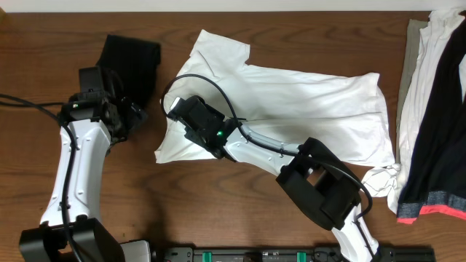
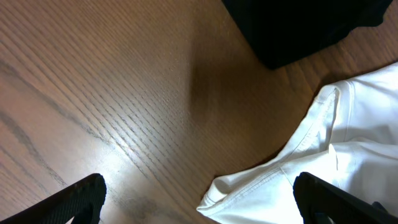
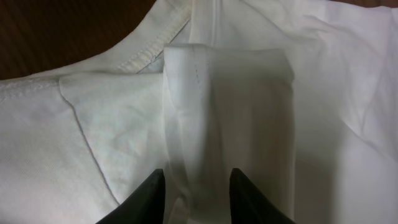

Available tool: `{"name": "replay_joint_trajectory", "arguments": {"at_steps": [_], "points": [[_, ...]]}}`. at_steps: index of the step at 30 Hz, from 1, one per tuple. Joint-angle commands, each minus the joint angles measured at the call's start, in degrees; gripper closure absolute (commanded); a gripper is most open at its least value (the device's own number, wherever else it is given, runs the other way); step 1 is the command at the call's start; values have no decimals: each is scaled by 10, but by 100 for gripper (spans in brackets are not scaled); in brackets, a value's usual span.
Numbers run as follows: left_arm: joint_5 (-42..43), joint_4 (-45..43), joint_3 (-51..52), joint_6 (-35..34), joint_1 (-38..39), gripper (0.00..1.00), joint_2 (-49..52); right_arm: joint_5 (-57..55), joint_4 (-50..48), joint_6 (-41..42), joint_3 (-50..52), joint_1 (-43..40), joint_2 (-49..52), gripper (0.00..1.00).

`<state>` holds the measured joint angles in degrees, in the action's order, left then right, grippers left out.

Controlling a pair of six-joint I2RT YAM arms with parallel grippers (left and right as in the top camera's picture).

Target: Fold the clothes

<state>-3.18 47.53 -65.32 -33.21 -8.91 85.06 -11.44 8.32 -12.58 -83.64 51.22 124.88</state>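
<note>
White T-shirt [image 1: 313, 102] lies spread over the middle of the worktop [image 1: 44, 58], reaching toward the far edge. Black garment [image 1: 135, 62] sits near the far-left corner; a mixed pile of clothes [image 1: 437, 109] hangs along the right edge. Left gripper [image 1: 135, 116] hovers just beside the black garment; right gripper [image 1: 177, 115] is over the shirt's left end.

Left wrist: fingers [image 2: 84, 196] spread wide, nothing between them; bare wood [image 2: 93, 81], black garment [image 2: 311, 25] and shirt edge [image 2: 348, 143] below.

Right wrist: fingers [image 3: 155, 196] flank a folded strip [image 3: 224, 81] of the shirt [image 3: 348, 74]. Pinched or merely straddled: cannot tell.
</note>
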Motion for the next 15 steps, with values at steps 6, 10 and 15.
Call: {"name": "replay_joint_trajectory", "arguments": {"at_steps": [6,10,15], "points": [[-3,1,-2,-1,-2,2,0,-6,0,14,-7,2,23,66],[-3,1,-2,-1,-2,2,0,-6,0,14,-7,1,23,66],[-3,1,-2,-1,-2,2,0,-6,2,14,-7,-2,24,70]]}}
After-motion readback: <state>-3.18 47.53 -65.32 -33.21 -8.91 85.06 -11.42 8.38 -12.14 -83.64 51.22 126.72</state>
